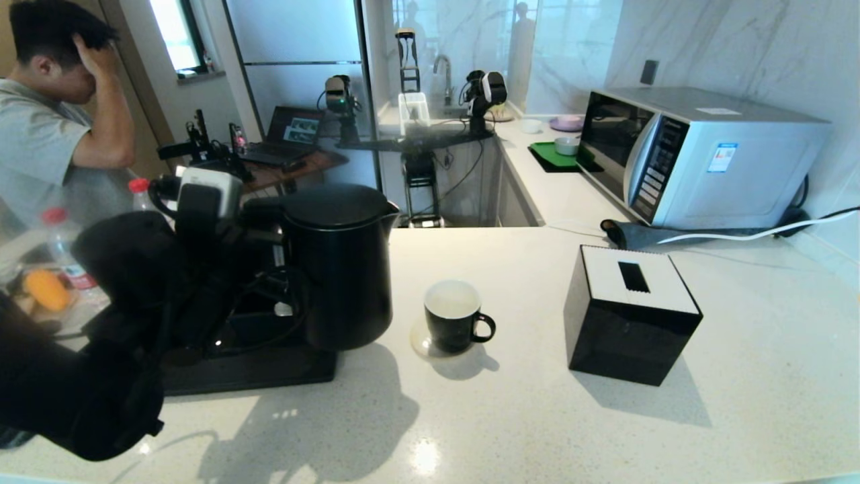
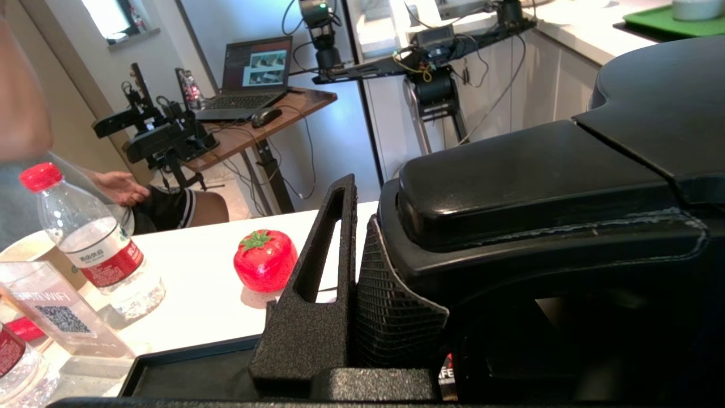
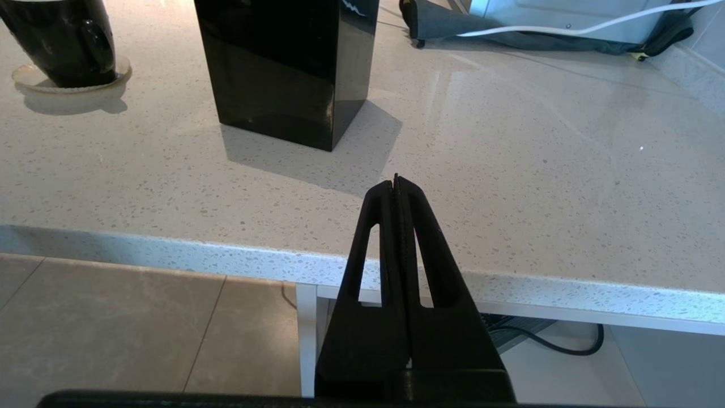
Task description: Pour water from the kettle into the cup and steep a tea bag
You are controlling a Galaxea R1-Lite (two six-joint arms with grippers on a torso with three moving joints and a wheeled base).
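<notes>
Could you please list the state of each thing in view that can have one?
kettle: upright, lid closed, held by its handle
cup: upright on a coaster, no tea bag visible in it
left claw: shut on the kettle's handle
right claw: shut, empty, at the counter's edge
microwave: door closed

Matte black fingers (image 3: 396, 238) — triangular, slotted, finely textured.

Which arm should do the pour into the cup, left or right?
Left. The left gripper is already clamped on the kettle handle, with the spout facing the cup just beside it. The right gripper is shut, empty, back at the counter edge.
</notes>
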